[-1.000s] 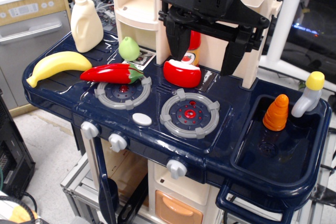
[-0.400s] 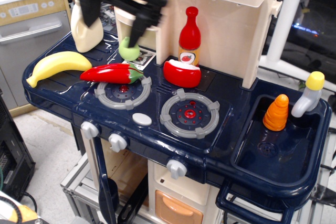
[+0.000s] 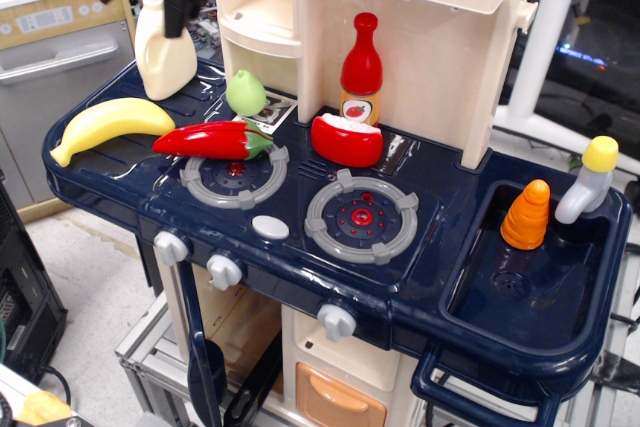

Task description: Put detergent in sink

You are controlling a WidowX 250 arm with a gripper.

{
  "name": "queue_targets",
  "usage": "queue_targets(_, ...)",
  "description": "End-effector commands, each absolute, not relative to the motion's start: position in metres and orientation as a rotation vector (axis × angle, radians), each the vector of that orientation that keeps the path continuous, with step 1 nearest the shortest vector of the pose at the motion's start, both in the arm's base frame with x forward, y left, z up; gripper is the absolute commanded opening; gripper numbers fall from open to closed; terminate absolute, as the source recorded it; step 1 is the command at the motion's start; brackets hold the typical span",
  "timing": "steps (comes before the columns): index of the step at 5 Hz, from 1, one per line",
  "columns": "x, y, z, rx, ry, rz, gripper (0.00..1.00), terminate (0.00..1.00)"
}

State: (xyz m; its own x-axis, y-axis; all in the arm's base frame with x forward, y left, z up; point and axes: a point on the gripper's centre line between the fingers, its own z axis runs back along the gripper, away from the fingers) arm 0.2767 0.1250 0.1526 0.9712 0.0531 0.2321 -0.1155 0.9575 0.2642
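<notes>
The detergent (image 3: 166,50), a cream-white jug with a white cap, stands upright at the back left corner of the navy toy counter. My black gripper (image 3: 142,2) is at the top left of the view, open and empty. Its fingers (image 3: 180,2) hang on either side of the jug's cap, and much of the gripper is cut off by the frame's top edge. The sink (image 3: 560,297) is the deep navy basin at the far right. It holds an orange carrot (image 3: 527,215), and the grey, yellow-tipped faucet (image 3: 590,180) stands at its back.
On the counter between jug and sink are a banana (image 3: 108,125), a red chili (image 3: 212,139), a green pear (image 3: 246,93), a red sauce bottle (image 3: 361,65), a red apple wedge (image 3: 347,140) and two grey burners (image 3: 361,217). Cream shelf columns (image 3: 440,57) rise behind.
The gripper swept from above the sauce bottle in the middle to the far left, over the detergent jug. Its fingers stayed open. Nothing on the counter moved.
</notes>
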Motion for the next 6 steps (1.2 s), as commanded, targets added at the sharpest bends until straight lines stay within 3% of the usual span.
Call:
queue_targets(1,0.309,0.156,0.154,0.217,-0.352,0.124,1.0,0.0)
queue_targets(3,0.328,0.181,0.138,0.265,-0.395,0.093,1.0,0.0)
queue_targets(6,0.353,0.198,0.111,0.24,-0.506,0.091,1.0,0.0)
